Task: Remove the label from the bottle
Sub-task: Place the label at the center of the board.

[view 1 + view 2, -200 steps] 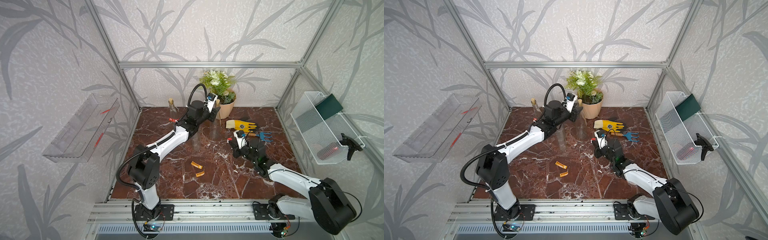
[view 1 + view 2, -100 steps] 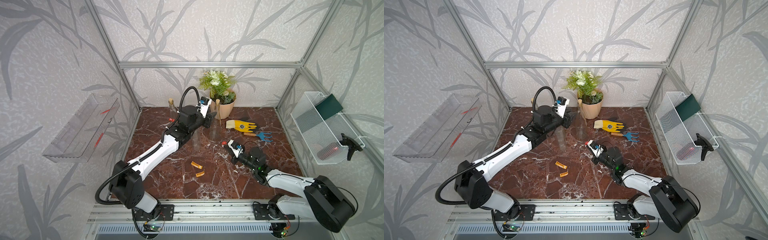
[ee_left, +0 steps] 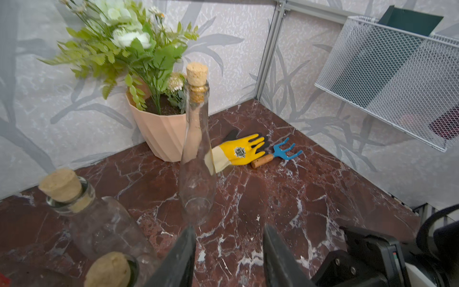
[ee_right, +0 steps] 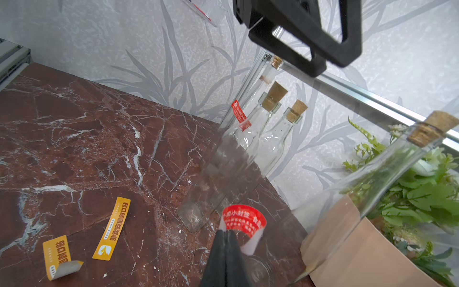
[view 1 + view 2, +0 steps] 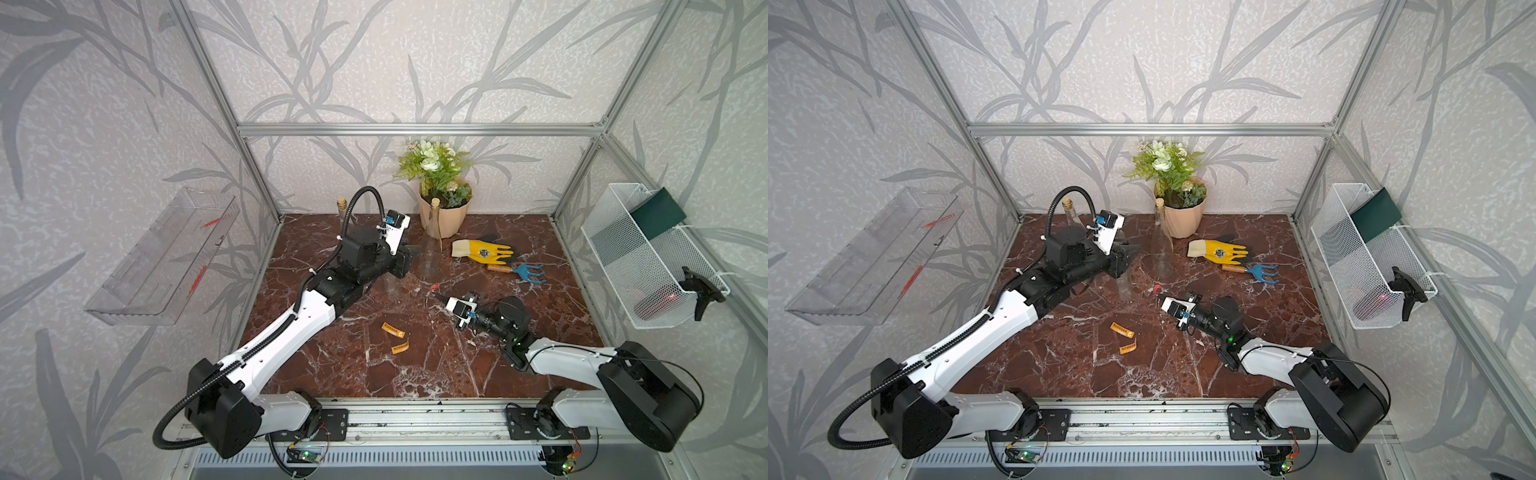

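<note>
Curled red label (image 4: 244,221) pinched between the pressed-together fingers of the right gripper (image 4: 226,233), off the glass, near the base of the tall corked bottle (image 5: 430,255) in both top views. The left gripper (image 3: 229,229) is spread, nothing between its jaws, facing that upright bottle, which stands beside the flower pot (image 3: 161,134). Two orange labels (image 5: 392,330) lie on the marble tabletop (image 5: 415,374) between the arms.
</note>
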You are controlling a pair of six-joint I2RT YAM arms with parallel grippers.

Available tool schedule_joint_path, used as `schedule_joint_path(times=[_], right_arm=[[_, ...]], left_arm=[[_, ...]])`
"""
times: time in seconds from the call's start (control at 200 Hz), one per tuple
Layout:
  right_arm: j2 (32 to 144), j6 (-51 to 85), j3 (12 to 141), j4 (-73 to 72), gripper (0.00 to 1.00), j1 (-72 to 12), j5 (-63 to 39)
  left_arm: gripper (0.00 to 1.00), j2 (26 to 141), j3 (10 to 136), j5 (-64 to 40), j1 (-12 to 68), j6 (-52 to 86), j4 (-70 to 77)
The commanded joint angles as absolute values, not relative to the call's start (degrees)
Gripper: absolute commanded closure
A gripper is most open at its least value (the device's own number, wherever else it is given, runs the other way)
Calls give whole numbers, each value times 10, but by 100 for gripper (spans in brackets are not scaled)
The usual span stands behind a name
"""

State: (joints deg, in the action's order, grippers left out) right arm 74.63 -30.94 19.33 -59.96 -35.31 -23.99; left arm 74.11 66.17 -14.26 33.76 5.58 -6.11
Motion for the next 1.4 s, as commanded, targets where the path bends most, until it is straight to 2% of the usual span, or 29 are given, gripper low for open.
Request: schedule_joint_path(times=[0.0,0.105,0.18,0.345,0.63,1.135,1.395], right_arm=[[714,-325,204,-568,100,-357,-264],[699,-263,211,-549,100,-359,-229],[680,-208,213,-515,100,-369,-169],[617,-129,236,-314,100,-405,-82],[581,66,259,-105,100,-432,2],[705,189,304,-56,100,-467,5],[756,210,334,-54,100,-474,-16]], left_arm=[[56,726,648,-187,339,47,-117],[57,719,636,-195,339,53,-124],[58,710,626,-193,339,61,-121],[59,680,590,-183,339,76,-105],[58,630,517,-147,340,98,-82],[58,587,445,-82,339,133,-68],[58,570,419,-63,339,138,-57]])
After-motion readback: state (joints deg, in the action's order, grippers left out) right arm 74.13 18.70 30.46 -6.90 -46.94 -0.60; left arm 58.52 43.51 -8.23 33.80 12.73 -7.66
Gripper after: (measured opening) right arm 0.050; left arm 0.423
